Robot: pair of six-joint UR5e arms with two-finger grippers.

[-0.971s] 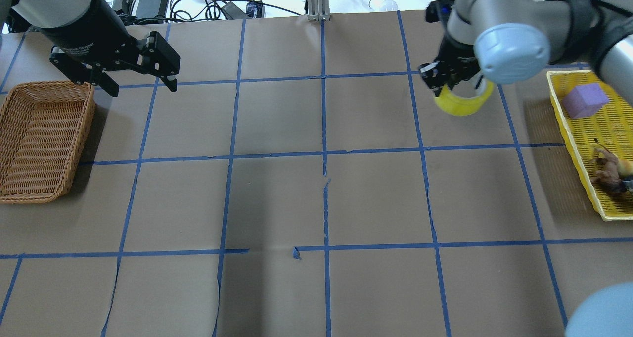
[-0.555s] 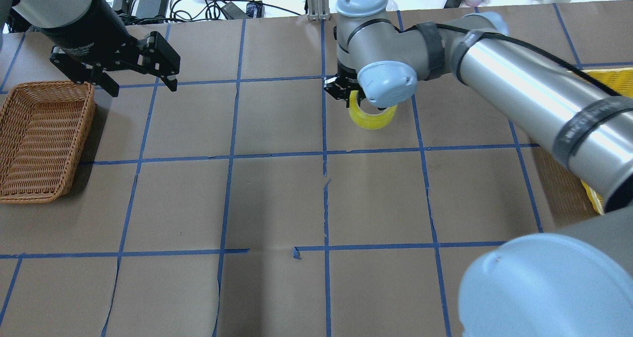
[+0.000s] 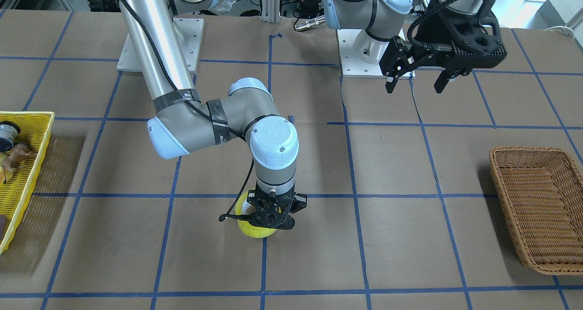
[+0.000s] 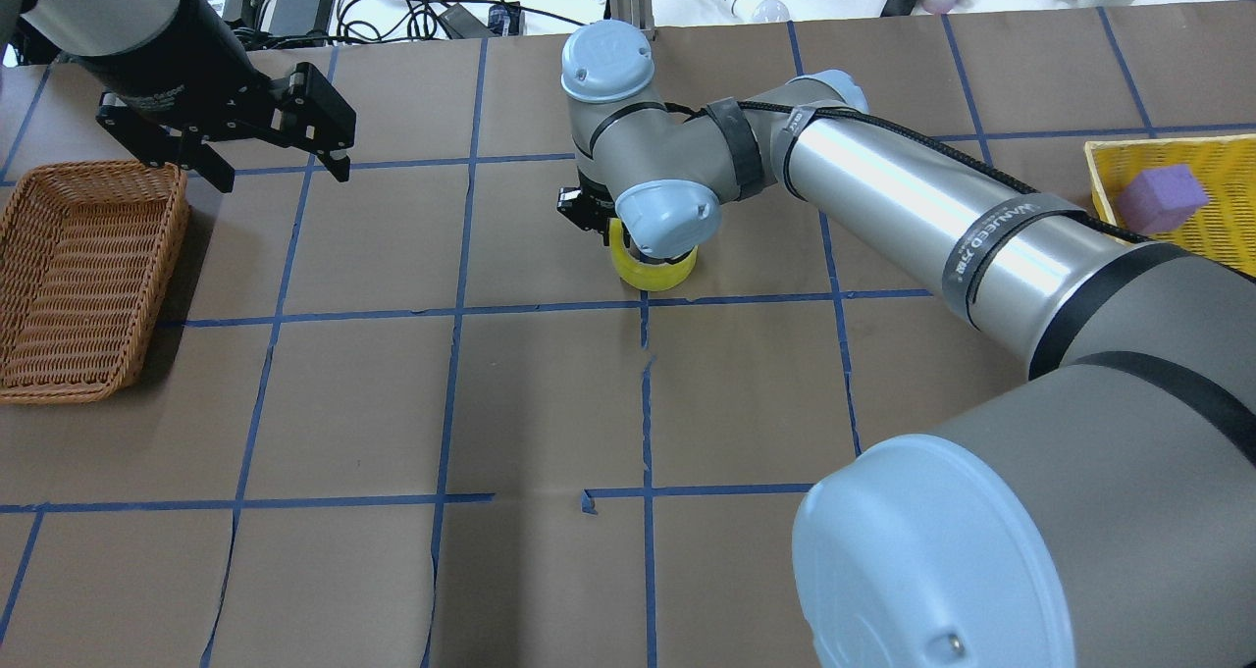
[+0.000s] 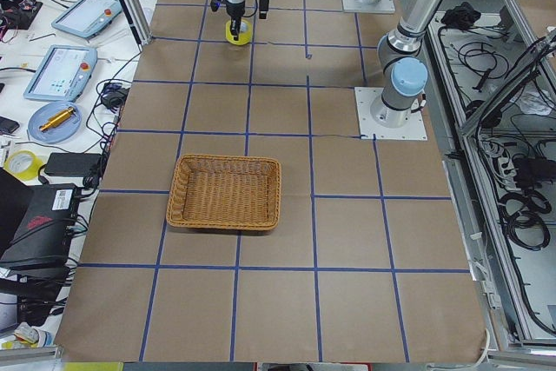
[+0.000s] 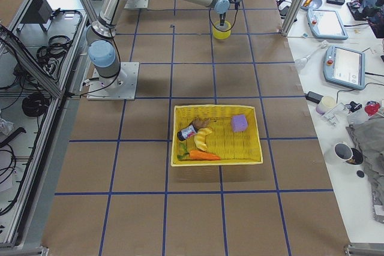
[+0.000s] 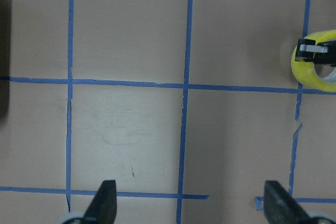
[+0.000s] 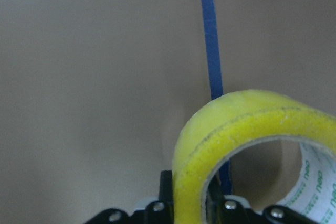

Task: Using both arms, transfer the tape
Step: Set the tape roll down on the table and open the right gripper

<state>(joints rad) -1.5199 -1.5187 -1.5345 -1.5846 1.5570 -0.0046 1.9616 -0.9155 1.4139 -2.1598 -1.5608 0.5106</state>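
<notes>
Tape, a bright yellow ring-shaped roll with a white inner core point(image 4: 653, 274), is held flat near the middle of the brown paper-covered bench point(image 4: 392, 403). It straddles a blue grid line just beside a crossing. Right arm's black two-finger tool point(image 3: 272, 216) points straight down and is clenched on the roll's wall, one finger inside the ring and one outside, as the right wrist view shows. Whether the roll's lower edge touches the bench or hangs just above it is hard to tell. Left arm's black tool point(image 4: 282, 173) hangs released, fingers spread wide, well apart from the roll and from a brown woven wicker basket point(image 4: 167, 256).
</notes>
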